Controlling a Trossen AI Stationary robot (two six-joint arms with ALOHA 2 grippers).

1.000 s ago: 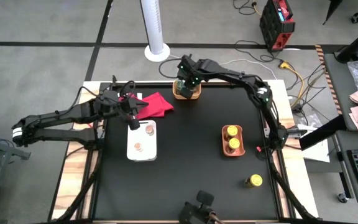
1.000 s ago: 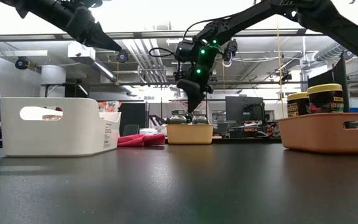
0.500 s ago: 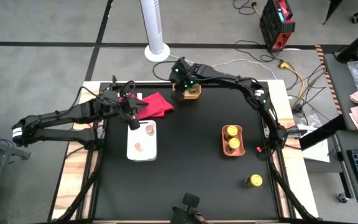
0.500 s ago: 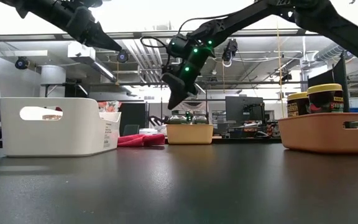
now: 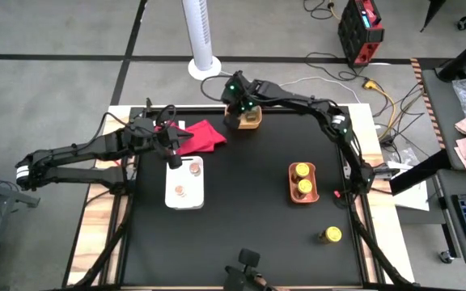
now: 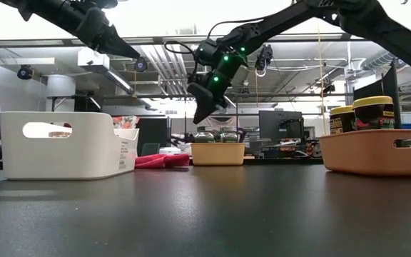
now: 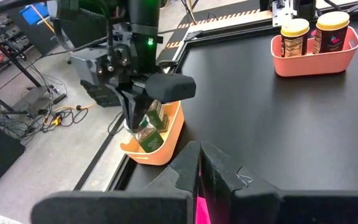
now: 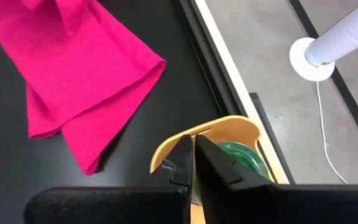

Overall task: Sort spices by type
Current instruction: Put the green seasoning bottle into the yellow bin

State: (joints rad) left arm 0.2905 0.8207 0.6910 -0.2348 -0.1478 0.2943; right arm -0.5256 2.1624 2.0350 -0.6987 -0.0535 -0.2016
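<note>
Two spices with dark green lids (image 7: 151,126) stand in the yellow tray (image 5: 249,121) at the table's far edge. My right gripper (image 6: 200,114) hangs shut and holding nothing just above that tray, slanting down toward the table's left. Two yellow spices (image 5: 302,178) stand in the orange tray (image 5: 315,192). A third yellow jar (image 5: 330,235) stands on the table at the near right. Two pinkish-brown spices (image 5: 186,179) sit in the white tray (image 5: 172,196). My left gripper (image 5: 171,152) is shut and holding nothing above the white tray's far end.
A red cloth (image 5: 202,135) lies crumpled at the far left, between the white tray and the yellow tray. The black tabletop (image 5: 241,210) lies bare in the middle between the trays. A white pole base (image 5: 204,66) stands on the floor beyond the far edge.
My right gripper has tipped from pointing steeply down into the yellow tray to slanting toward the table's left. Its tip has shifted a little to the left above the tray. It stays shut.
</note>
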